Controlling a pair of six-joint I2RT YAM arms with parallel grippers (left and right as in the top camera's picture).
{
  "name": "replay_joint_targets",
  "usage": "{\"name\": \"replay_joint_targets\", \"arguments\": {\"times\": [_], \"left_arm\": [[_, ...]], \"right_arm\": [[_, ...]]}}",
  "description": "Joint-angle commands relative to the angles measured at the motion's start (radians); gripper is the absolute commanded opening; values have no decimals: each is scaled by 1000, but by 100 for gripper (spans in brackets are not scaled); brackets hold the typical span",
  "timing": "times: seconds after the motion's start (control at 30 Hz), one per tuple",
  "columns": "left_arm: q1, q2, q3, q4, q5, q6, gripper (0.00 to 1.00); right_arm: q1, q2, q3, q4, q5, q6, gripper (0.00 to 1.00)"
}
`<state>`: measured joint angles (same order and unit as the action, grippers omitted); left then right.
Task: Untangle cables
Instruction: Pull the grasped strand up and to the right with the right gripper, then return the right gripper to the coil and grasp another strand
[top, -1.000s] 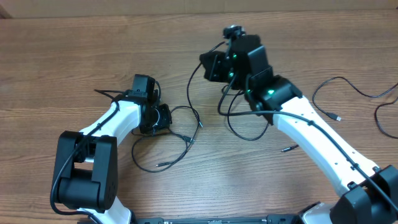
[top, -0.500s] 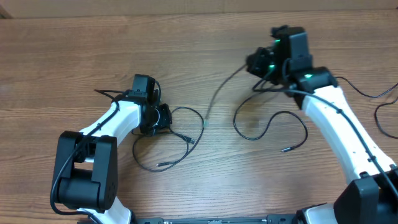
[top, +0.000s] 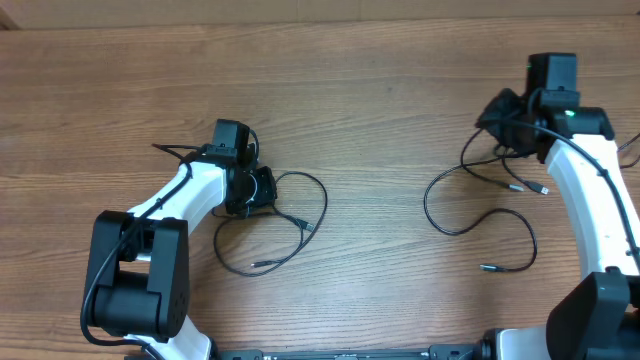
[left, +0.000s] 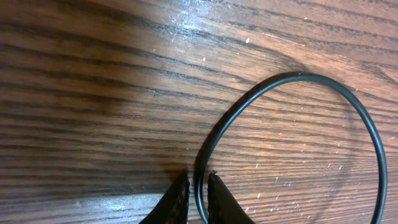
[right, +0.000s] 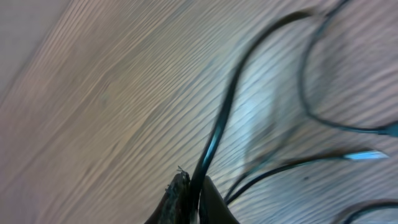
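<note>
Wood-grain worktop (top: 380, 110), three cables, the two on the right lying close together.
- Left cable (top: 325, 197): loose loop just beside left tool (left: 198, 186), whose tips are nipped on cord.
- One right cable (top: 430, 212): S-curve near right edge. Upper end runs into right tool (right: 191, 183), tips closed narrowly around it.
- Handling, judged: cords light, limp, slick-jacketed, so likely to drag and slide easily. Plug (top: 488, 268) may snag. Best hold is mid-run, clear of plug.
- Versus a second ago: right arm swung from centre to far right, hauling its cable off. Left arm and left loop unmoved.
</note>
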<state>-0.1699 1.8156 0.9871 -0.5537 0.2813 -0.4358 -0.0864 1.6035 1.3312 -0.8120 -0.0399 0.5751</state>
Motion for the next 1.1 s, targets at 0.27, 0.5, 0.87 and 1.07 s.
{"name": "replay_joint_targets", "arguments": {"times": [0.27, 0.5, 0.87, 1.07], "left_arm": [[-7, 93, -76, -20, -82, 13, 21], [4, 93, 44, -126, -42, 14, 4], [12, 93, 193, -232, 60, 34, 7], [50, 93, 290, -423, 59, 43, 24]], "right_arm": [[-8, -14, 3, -38, -69, -9, 78], [65, 25, 3, -80, -173, -85, 64], [297, 135, 3, -106, -236, -95, 54], [451, 219, 3, -126, -262, -113, 58]]}}
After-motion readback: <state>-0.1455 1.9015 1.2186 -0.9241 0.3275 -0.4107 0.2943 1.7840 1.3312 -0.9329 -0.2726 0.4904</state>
